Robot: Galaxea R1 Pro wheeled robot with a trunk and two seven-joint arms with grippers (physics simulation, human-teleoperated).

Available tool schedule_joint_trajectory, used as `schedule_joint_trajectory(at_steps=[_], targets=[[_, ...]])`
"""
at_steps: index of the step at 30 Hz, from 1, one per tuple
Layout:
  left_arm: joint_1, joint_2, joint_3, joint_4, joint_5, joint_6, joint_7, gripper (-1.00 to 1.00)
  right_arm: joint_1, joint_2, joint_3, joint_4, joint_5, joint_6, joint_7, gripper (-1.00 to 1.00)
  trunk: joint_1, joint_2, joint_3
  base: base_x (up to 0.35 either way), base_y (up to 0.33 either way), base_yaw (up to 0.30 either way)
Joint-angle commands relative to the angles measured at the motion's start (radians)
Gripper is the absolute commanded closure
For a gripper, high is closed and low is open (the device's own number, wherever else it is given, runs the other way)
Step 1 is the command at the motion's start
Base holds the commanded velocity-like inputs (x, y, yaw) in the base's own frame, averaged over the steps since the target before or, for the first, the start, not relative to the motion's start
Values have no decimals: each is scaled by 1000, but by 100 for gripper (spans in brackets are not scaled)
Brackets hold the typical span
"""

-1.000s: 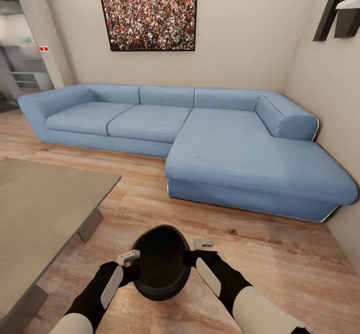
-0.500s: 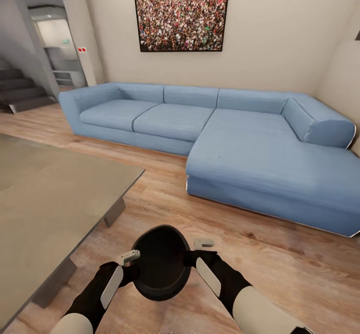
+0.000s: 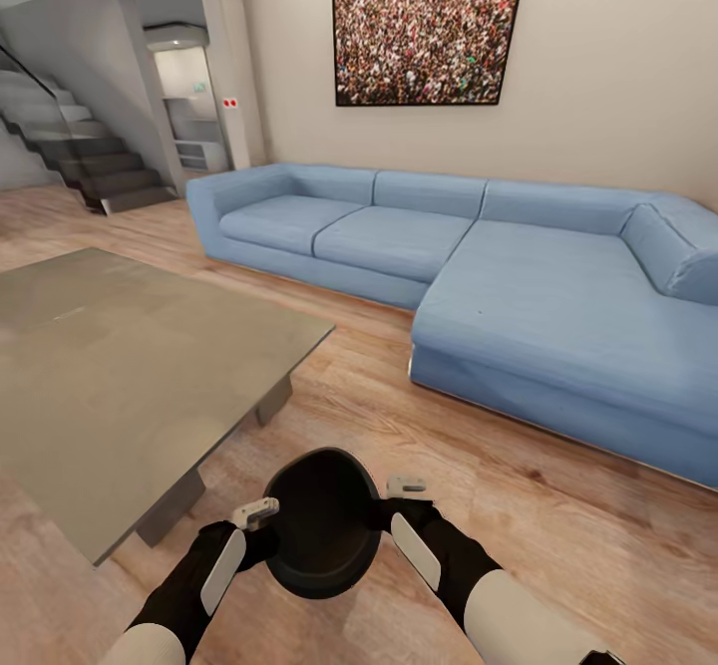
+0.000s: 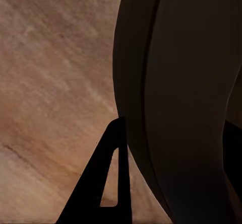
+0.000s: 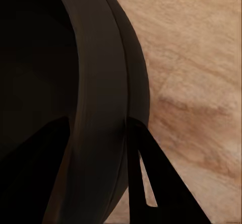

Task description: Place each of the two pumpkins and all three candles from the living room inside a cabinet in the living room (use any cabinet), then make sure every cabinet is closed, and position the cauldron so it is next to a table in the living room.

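While the blue sectional sofa (image 3: pixel 519 276) spans the far wall, the grey-topped table (image 3: pixel 130 366) lies ahead on the robot's left. Between both arms hangs the black cauldron (image 3: pixel 321 525), above the wood floor (image 3: pixel 519 515), near the table's corner. Left pincer (image 3: pixel 257 513) and right pincer (image 3: pixel 404 489) each clamp its rim. If one grip slackens, the pot could tip and drop.

Cauldron (image 3: pixel 321 525): black, mouth up, held above wood floor (image 3: pixel 558 505) between both hands.
Left hand (image 3: pixel 261 515): clamped on the near-left rim.
Right hand (image 3: pixel 399 491): clamped on the right rim.
Table (image 3: pixel 130 366): grey glossy top, just left of cauldron.
Sofa (image 3: pixel 499 286): blue, against far wall.
Picture (image 3: pixel 424 32): above sofa.
Stairs (image 3: pixel 70 152): far left.
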Motion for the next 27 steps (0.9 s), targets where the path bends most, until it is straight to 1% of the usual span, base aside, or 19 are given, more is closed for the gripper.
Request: schedule_joint_trajectory(at_steps=[1,5,11,15,24,27], targets=[[0,0,0,0,-13,2,2,100,-1,0,-3,-2,5,-2,0,100,0,0,1,-199,0,282],[0,0,0,0,-14,2,2,100,-1,0,-3,-3,5,0,0,100,0,0,1,-128,0,194],[0,0,0,0,-13,2,1,100,-1,0,-3,-3,5,-1,0,100,0,0,2,-11,0,11],[0,0,0,0,-13,2,2,100,-1,0,-3,-3,5,-2,0,100,0,0,2,-157,0,16],[0,0,0,0,-13,2,3,100,-1,0,-3,-3,5,-2,0,100,0,0,9,-238,-52,216],[0,0,0,0,-13,2,2,100,-1,0,-3,-3,5,-2,0,100,0,0,12,-111,-33,239]])
